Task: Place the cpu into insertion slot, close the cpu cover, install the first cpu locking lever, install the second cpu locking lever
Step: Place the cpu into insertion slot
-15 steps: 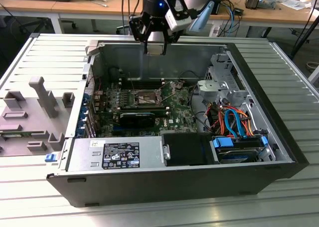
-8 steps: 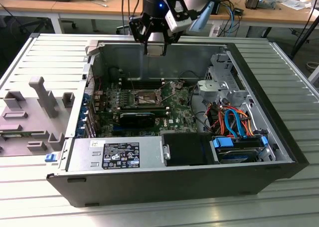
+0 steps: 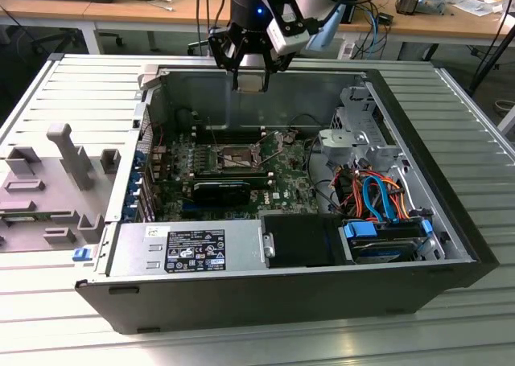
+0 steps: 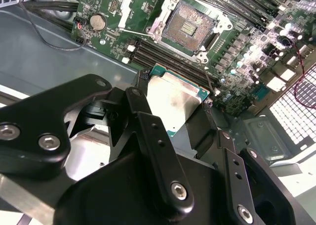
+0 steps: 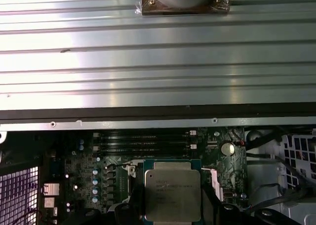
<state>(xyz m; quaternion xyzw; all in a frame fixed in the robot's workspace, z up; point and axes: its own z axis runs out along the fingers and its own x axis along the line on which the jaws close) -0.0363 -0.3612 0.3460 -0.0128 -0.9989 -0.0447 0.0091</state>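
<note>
While the gripper hangs high over the open computer case, its fingers are clamped on two opposite edges of the chip, whose metal top faces the wrist cameras. The socket lies bare on the green board, well below the chip and not directly under it. Placing the chip well probably depends on holding it flat, squaring its edges to the socket's silvery frame, and lowering it straight down without pressing, since the socket's contacts look delicate. Which chip corner carries the alignment mark is hard to tell, so its orientation to the socket deserves a check.
</note>
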